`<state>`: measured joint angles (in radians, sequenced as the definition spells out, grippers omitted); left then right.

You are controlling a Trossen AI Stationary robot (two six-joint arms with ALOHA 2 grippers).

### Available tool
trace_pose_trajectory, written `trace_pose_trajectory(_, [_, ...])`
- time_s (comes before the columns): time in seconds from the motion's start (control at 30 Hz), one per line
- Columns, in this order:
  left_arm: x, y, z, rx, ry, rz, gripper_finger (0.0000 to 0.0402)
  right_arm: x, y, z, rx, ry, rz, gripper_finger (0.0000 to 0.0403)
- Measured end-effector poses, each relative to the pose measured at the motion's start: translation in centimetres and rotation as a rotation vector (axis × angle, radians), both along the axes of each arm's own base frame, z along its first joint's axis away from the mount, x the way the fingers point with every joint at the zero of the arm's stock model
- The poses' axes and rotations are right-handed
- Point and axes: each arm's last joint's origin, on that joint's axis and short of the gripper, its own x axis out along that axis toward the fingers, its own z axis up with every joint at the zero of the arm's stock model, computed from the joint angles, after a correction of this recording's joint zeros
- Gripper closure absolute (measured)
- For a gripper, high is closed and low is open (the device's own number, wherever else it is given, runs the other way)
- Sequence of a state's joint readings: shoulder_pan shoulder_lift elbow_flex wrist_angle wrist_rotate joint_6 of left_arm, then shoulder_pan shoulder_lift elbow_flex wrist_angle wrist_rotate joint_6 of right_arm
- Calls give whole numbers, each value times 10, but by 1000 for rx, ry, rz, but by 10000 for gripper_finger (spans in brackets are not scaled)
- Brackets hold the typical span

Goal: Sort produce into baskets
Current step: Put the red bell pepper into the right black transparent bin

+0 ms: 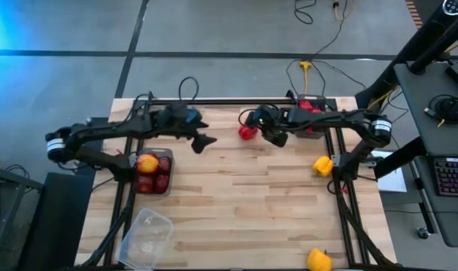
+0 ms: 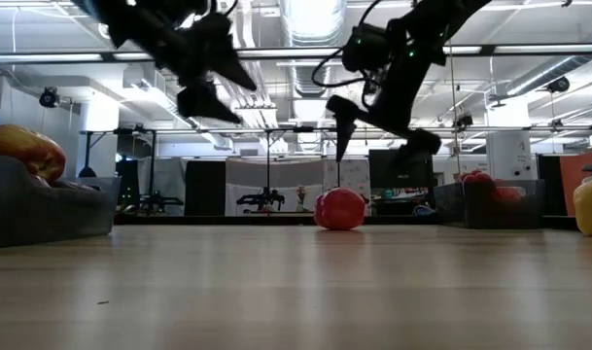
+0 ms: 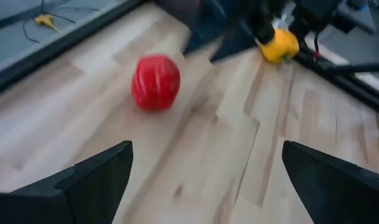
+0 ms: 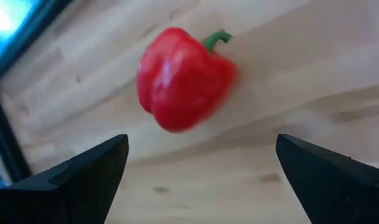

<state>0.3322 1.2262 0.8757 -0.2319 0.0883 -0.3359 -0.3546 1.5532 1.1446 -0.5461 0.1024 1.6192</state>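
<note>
Near the counter's (image 1: 236, 203) far edge, at its middle, a red pepper (image 1: 247, 132) lies on the bare wood, touching nothing. Right wrist view shows it on its side, long axis roughly level with the surface, green stem (image 4: 215, 39) pointing to the upper right of that view.

Right gripper (image 1: 276, 137) hangs just beside the pepper on its right, raised clear of the wood; its jaws stand wide apart with nothing between them. Low view shows its fingers (image 2: 340, 119) above the pepper, not touching it.

Left gripper (image 1: 204, 141) hangs raised to the pepper's left, near but apart from it; its jaws are likewise wide apart and hold nothing.

Grey tray (image 1: 168, 155) at the left edge holds one yellow-orange fruit (image 1: 147, 163) and several maroon fruits (image 1: 162, 183). A second grey tray (image 1: 326, 103) at the far right corner holds red produce (image 1: 307, 106); the right arm partly covers it, so the count cannot be told. Clear tub (image 1: 146, 239) sits at the near left corner.

One yellow pepper (image 1: 323, 165) lies by the right edge, well apart from the red pepper. Another yellow pepper (image 1: 319, 260) lies at the near right edge.
</note>
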Motion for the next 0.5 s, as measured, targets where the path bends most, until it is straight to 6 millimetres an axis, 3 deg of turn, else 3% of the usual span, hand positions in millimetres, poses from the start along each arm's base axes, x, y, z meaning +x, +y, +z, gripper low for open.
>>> trace_pose_trajectory(0.23, [-26, -16, -46, -84, -67, 4, 9, 10, -20, -17, 101, -98, -189, 3])
trace_pose_trajectory(0.5, [-41, -24, -76, -156, -106, 10, 9, 21, -59, -31, 231, -137, -359, 3])
